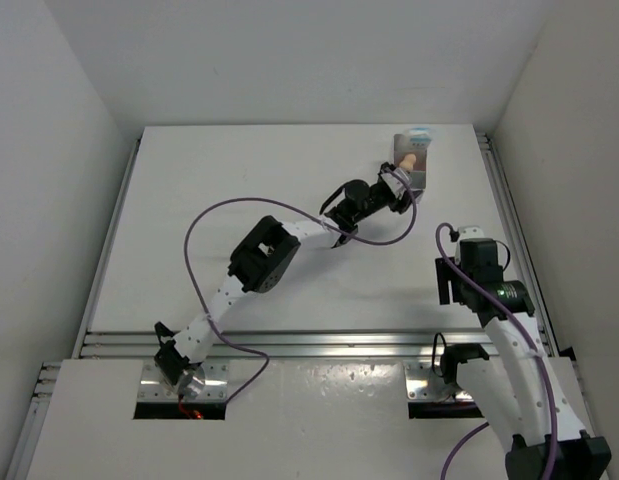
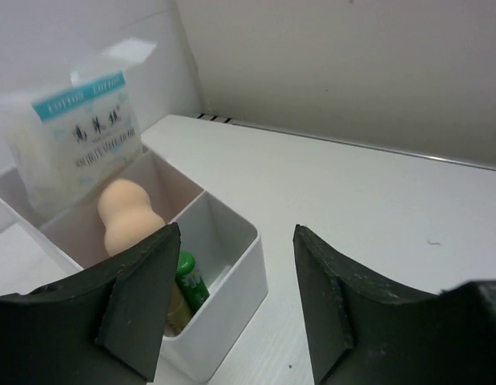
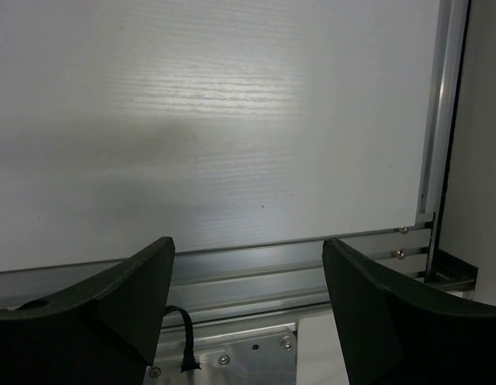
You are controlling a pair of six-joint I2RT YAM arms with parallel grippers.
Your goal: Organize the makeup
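The white three-compartment tray (image 1: 421, 174) stands at the back right of the table. In the left wrist view its near wall (image 2: 223, 321) lies between my fingers. The white-blue packet (image 2: 79, 132) stands upright in the far compartment. One peach sponge (image 2: 126, 215) stands in the middle one and also shows in the top view (image 1: 411, 160). The small green tube (image 2: 191, 281) leans in the near one over a yellowish item that my finger mostly hides. My left gripper (image 2: 235, 309) is open and empty, just before the tray (image 1: 400, 189). My right gripper (image 3: 248, 313) is open and empty. The lipstick is hidden.
The right arm is folded back at the near right, with its gripper (image 1: 449, 280) over the table top, beyond an aluminium rail (image 3: 296, 269) along the table's near edge. White walls enclose the table on three sides. A purple cable (image 1: 204, 225) loops off the left arm.
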